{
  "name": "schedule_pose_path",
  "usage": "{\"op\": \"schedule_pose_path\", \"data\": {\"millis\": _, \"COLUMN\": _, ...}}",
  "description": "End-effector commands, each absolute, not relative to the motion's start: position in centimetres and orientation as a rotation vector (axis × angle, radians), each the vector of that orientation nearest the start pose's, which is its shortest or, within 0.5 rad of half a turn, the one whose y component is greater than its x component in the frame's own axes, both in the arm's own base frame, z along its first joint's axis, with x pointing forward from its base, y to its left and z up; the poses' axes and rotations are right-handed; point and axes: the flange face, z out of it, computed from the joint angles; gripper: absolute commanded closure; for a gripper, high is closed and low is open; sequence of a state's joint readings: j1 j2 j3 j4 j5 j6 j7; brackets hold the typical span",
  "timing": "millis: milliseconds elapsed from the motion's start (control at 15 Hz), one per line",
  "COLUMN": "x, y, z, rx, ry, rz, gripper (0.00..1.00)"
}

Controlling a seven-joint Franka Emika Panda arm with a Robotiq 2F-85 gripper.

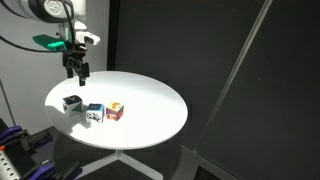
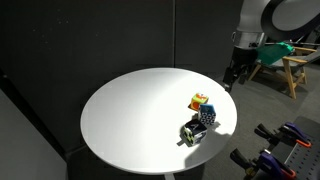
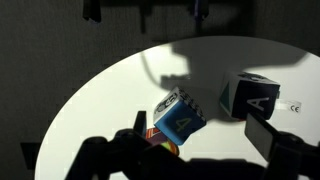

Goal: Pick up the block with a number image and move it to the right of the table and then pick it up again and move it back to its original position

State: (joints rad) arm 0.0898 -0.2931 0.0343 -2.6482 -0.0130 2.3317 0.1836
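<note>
The block with a number image (image 3: 178, 118) is light blue with a pale "4" and lies tilted on the round white table (image 3: 105, 100). In both exterior views it is the middle one of three cubes (image 1: 94, 113) (image 2: 205, 115). My gripper (image 1: 76, 68) hangs above the table's rim (image 2: 232, 78), well above and apart from the cubes. In the wrist view its fingers (image 3: 205, 140) are spread wide and hold nothing.
A white cube with a black top and an "A" (image 3: 248, 95) lies beside the number block (image 1: 72, 102) (image 2: 191, 131). A red-and-yellow cube (image 1: 115, 111) (image 2: 200, 101) lies on its other side, mostly hidden in the wrist view (image 3: 163, 146). Dark wall panels stand on some sides of the table (image 1: 150, 95).
</note>
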Motion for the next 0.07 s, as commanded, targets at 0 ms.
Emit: {"op": "schedule_pose_path", "data": {"millis": 0, "x": 40.04, "y": 4.89, "z": 33.77, "rx": -3.163, "ry": 0.083, "rz": 0.033, "gripper": 0.00}}
